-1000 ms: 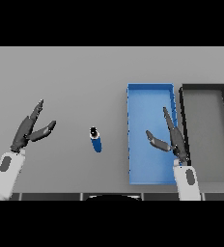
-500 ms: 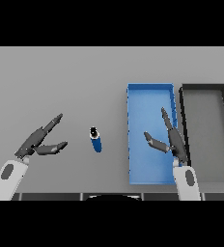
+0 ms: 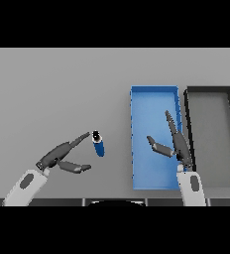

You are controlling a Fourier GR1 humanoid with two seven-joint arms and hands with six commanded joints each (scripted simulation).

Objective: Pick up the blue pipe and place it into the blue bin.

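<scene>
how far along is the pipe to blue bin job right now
Nothing is finished: the blue pipe lies on the table, outside the blue bin. In hand: the left hand is open right beside the pipe, fingertips near its dark end, not gripping it. The right hand hangs open over the blue bin. Left to do: grasp, lift, carry across and drop it in the bin.

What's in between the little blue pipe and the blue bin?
Nothing. In the head view, only bare grey table lies between the blue pipe and the blue bin; the left hand sits on the pipe's other side.
</scene>
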